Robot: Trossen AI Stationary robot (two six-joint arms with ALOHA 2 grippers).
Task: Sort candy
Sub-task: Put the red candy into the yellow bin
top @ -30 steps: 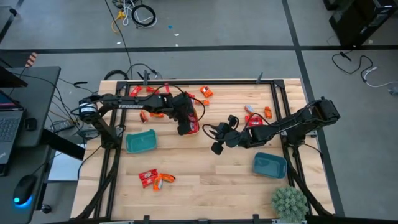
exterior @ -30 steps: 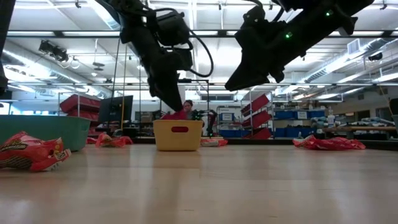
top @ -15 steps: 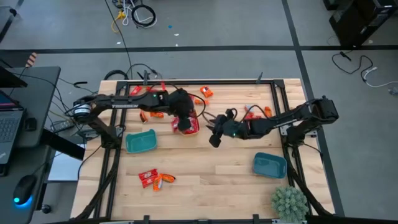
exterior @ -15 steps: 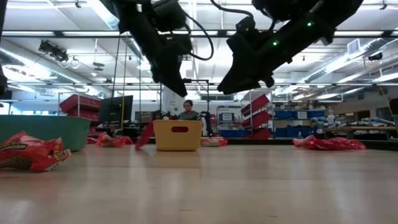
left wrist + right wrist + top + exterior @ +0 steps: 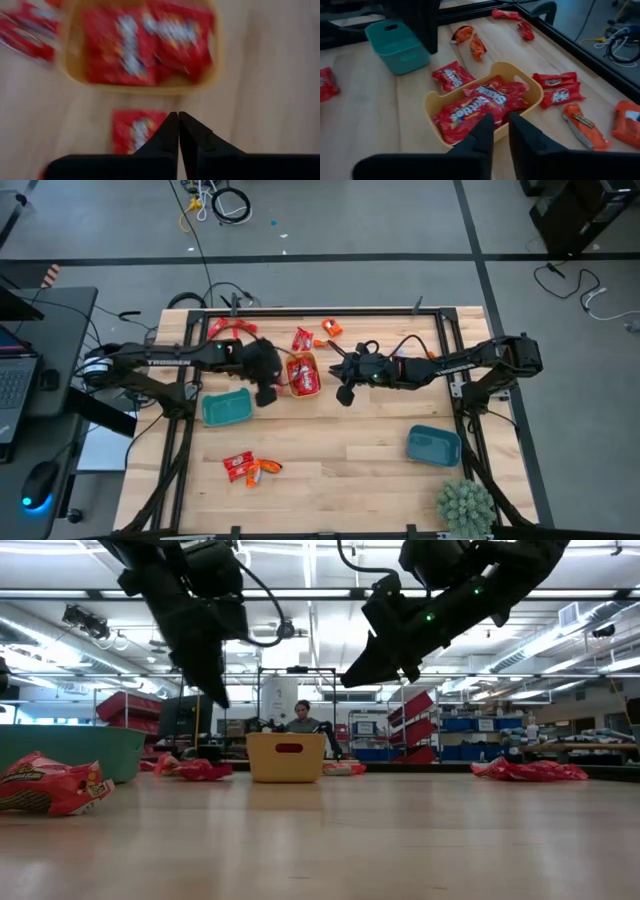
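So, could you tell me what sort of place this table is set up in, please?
Probably a robotics lab in a warehouse-like hall: strip lights on a high ceiling, shelving with blue bins behind the table, a person seated at the back, and cables on the concrete floor.

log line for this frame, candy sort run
left gripper shut, empty, beside yellow bowl | right gripper slightly open, empty, raised, right of bowl | bowl holds red candies
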